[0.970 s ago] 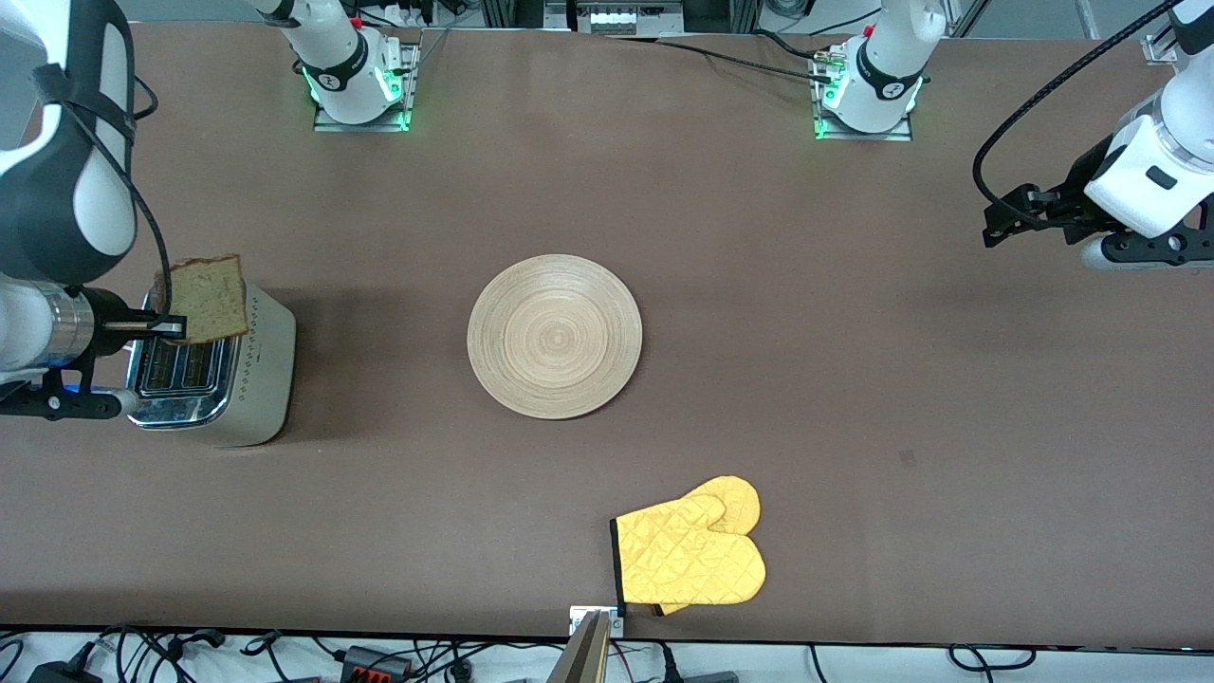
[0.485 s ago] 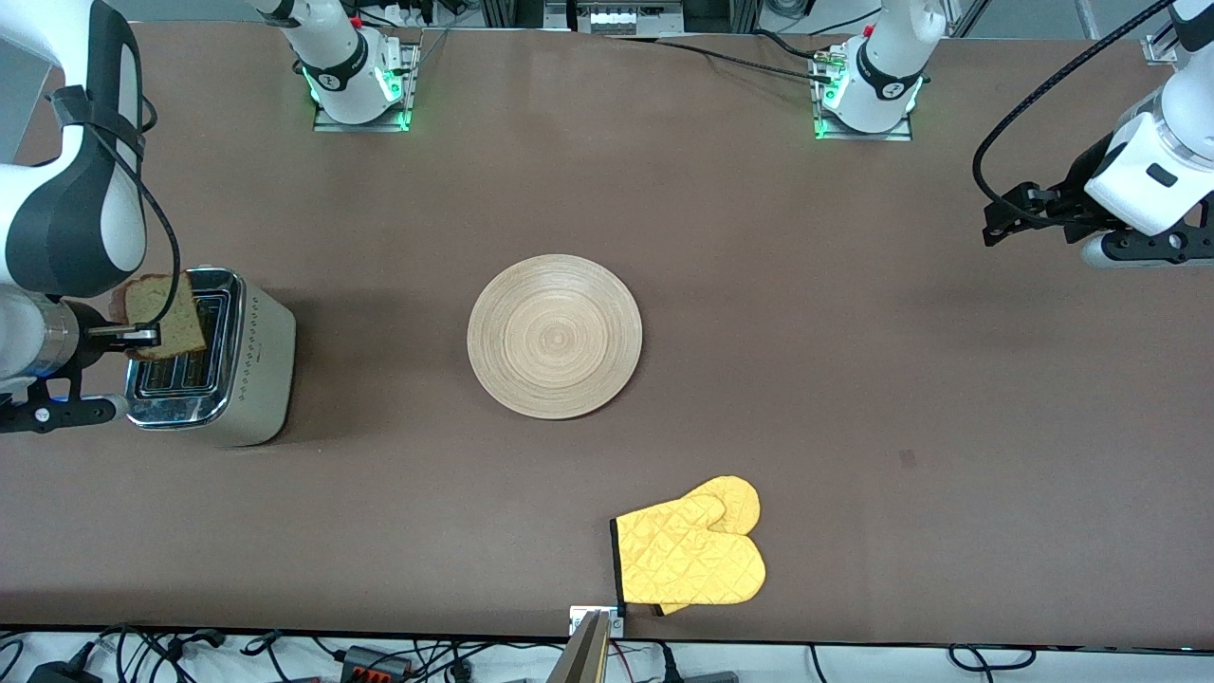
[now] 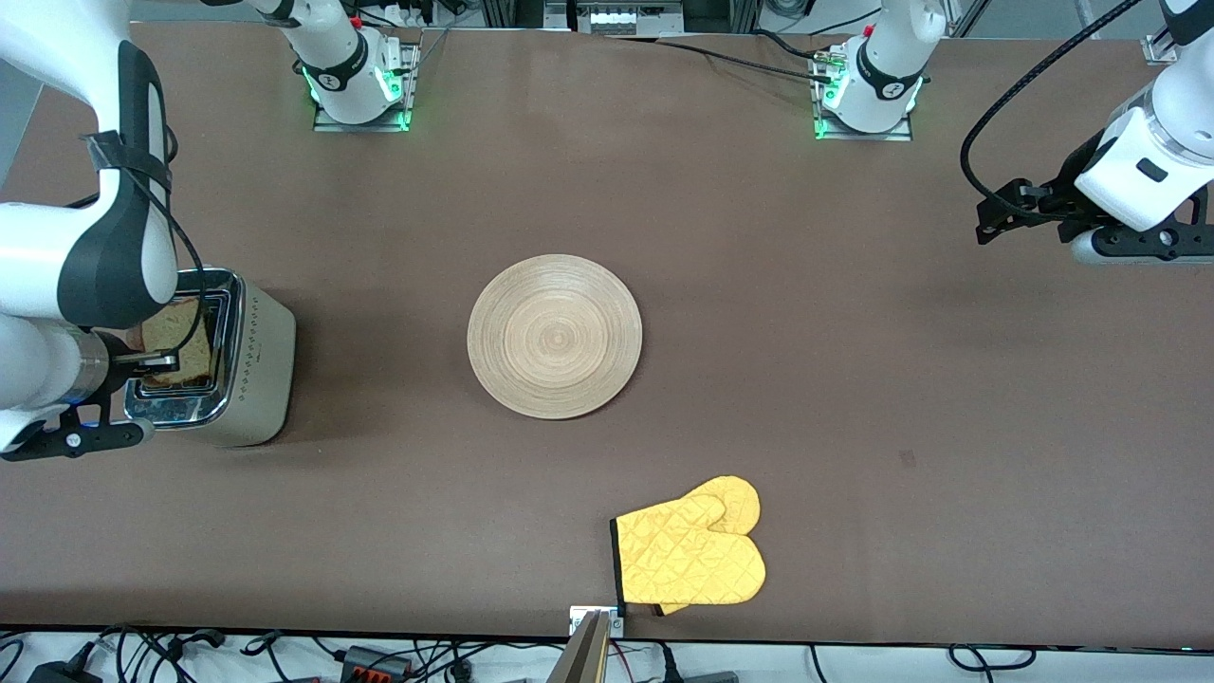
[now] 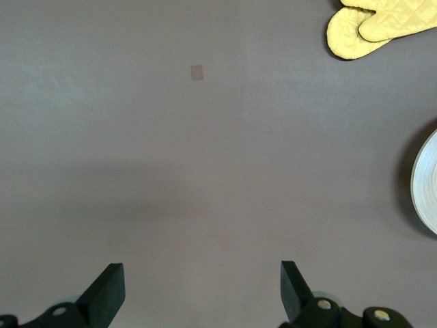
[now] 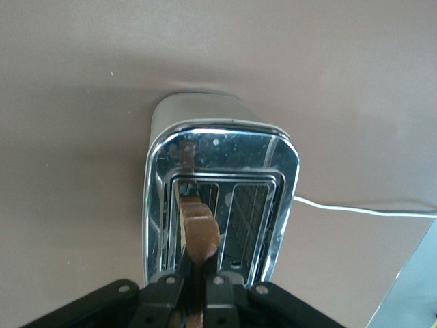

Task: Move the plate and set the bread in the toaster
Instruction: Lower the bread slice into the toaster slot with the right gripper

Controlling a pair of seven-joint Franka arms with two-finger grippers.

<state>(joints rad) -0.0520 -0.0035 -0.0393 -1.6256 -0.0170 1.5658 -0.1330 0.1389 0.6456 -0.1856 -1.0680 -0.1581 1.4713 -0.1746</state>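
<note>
Right gripper [image 3: 156, 360] pinches the bread [image 3: 175, 337] upright over the toaster [image 3: 213, 356]; left gripper [image 4: 203, 287] waits, fingers apart, over bare table [image 3: 854, 379].

Robotics lab: bolted arm bases [image 3: 358, 71], brown table [image 3: 759, 379], cables [image 3: 379, 659] along its edge.

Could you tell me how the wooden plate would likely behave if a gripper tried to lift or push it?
The plate lies flat and low, so it would probably slide rather than tip when pushed. Its thin rim sits close to the table, so gripping it looks awkward. It seems stiff and light.
</note>
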